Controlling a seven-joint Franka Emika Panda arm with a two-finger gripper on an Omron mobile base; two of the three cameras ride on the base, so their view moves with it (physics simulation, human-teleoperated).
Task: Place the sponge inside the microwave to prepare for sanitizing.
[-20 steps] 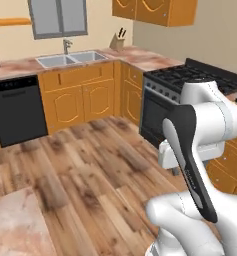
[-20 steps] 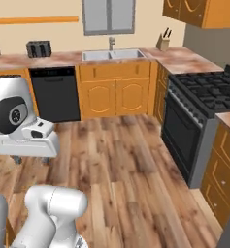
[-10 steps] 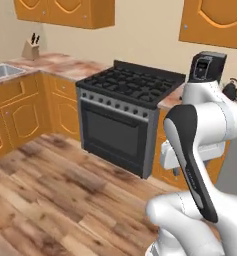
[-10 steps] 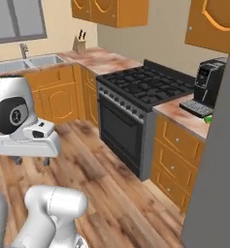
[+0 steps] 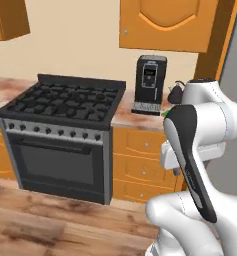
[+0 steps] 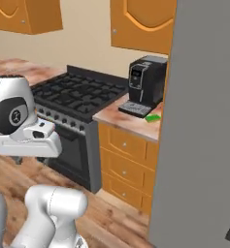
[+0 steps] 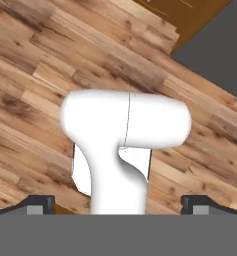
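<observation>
The sponge [image 6: 154, 117] is a small bright green block lying flat on the counter just right of the black coffee machine [image 6: 145, 85]. In the left base view only a green sliver of the sponge [image 5: 164, 113] peeks out beside my arm. The microwave is out of view. My gripper [image 7: 118, 204] is open, its two dark fingertips [image 7: 40, 203] set wide apart with nothing between them. It points down at the wood floor, held low and well short of the counter.
A black gas stove [image 6: 75, 97] stands left of the coffee machine, with orange drawers [image 6: 128, 145] under the counter. A tall grey panel [image 6: 204, 121] fills the right side. Orange wall cabinets [image 5: 165, 22] hang above. Wood floor [image 5: 50, 220] lies in front.
The whole picture has swung from the sink and dishwasher corner past the stove to the coffee machine counter, so the camera moved. The arm keeps its pose and the gripper stays open.
</observation>
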